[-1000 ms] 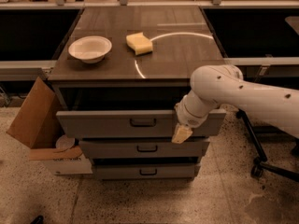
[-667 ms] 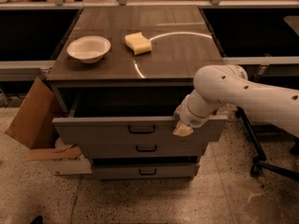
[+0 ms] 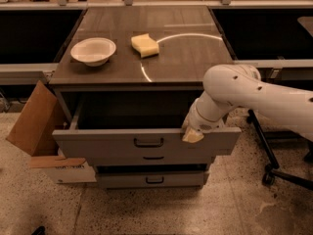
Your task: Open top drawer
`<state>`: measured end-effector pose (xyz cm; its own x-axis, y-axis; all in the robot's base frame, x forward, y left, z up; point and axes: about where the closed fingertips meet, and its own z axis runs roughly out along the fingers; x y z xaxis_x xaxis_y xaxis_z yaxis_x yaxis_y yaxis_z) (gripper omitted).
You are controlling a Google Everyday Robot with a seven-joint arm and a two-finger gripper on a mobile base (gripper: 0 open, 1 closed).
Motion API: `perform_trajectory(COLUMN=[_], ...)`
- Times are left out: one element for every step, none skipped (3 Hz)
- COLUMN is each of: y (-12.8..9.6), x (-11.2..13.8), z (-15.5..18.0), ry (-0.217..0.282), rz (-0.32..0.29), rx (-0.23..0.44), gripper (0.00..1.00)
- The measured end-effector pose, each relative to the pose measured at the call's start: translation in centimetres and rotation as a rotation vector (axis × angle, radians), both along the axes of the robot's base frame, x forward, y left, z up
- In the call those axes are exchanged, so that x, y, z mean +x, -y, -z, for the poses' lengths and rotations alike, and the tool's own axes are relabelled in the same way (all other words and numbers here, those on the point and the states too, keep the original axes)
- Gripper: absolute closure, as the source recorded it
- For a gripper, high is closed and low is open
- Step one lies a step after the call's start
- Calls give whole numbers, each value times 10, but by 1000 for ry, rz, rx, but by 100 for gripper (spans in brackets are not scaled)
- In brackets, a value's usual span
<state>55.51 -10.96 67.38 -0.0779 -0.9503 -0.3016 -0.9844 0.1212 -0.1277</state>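
The top drawer is pulled well out of the cabinet, its grey front panel carrying a small dark bar handle at centre. Its dark inside shows behind the panel. My gripper is at the drawer front's top edge, right of the handle, at the end of my white arm that comes in from the right. A pale fingertip hangs over the panel's rim. Two shorter grey drawer fronts sit below, the middle drawer and the bottom drawer.
A white bowl and a yellow sponge lie on the cabinet's brown top. An open cardboard box stands on the floor at the left. Office chair legs are at the right.
The top drawer has slid further out toward the camera, and my gripper has moved with its front edge.
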Motion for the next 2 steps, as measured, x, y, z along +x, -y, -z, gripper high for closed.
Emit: perform_trajectory(y=[0,0], x=[0,0], z=[-2,-1], ry=[0,-2], rz=[0,-1], rx=[0,0], gripper=[82,58])
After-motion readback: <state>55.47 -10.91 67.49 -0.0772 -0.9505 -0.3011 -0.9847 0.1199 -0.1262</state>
